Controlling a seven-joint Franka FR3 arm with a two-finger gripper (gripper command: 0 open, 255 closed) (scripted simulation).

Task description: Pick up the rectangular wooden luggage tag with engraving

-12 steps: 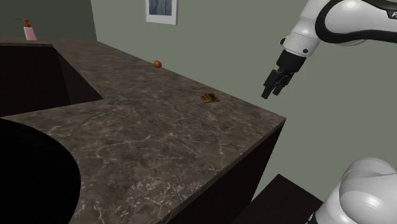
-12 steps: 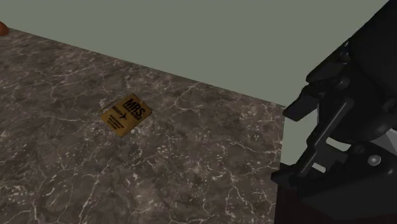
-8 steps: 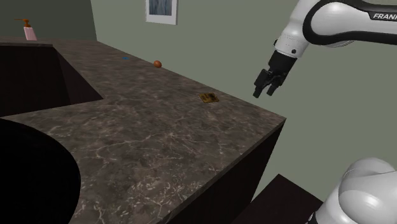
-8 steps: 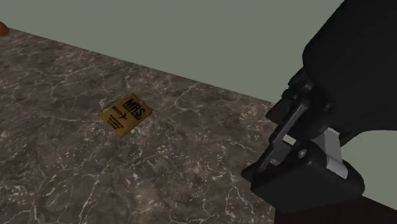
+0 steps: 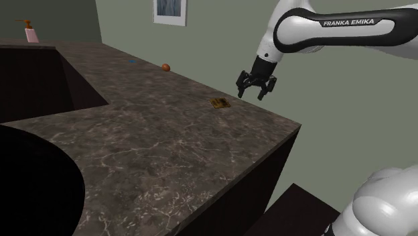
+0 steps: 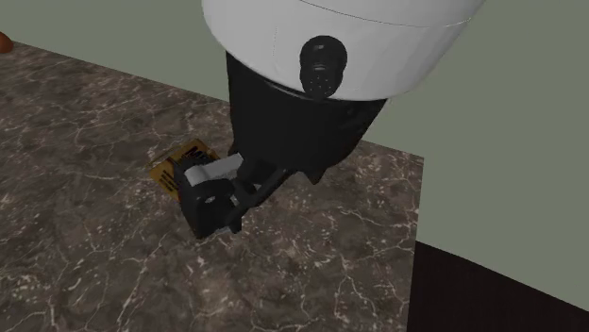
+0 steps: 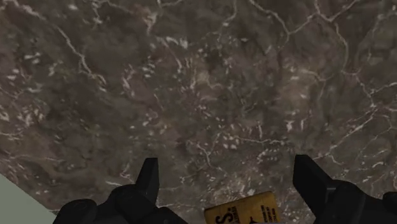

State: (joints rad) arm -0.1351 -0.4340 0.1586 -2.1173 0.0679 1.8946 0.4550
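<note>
Evidently the approach step is in hand: the jaws are held spread and empty above the dark marbled surface (image 5: 167, 154), near its far right corner, with nothing touched. The golden-brown luggage tag (image 5: 220, 103) is seen lying flat on the surface just left of them. Next, the jaws should be centred astride the tag and lowered before closing.

Home interior, likely kitchen. Long dark counter (image 5: 167, 141) with white marble veining, bending round dark recess; dark cabinet front (image 5: 268, 181) under its near corner. Pink pump bottle (image 5: 31, 33) at counter's far left end. Small orange round thing (image 5: 165, 66), fruit-like, near back edge. Framed picture (image 5: 169, 11) on grey-green wall (image 5: 221, 47).
</note>
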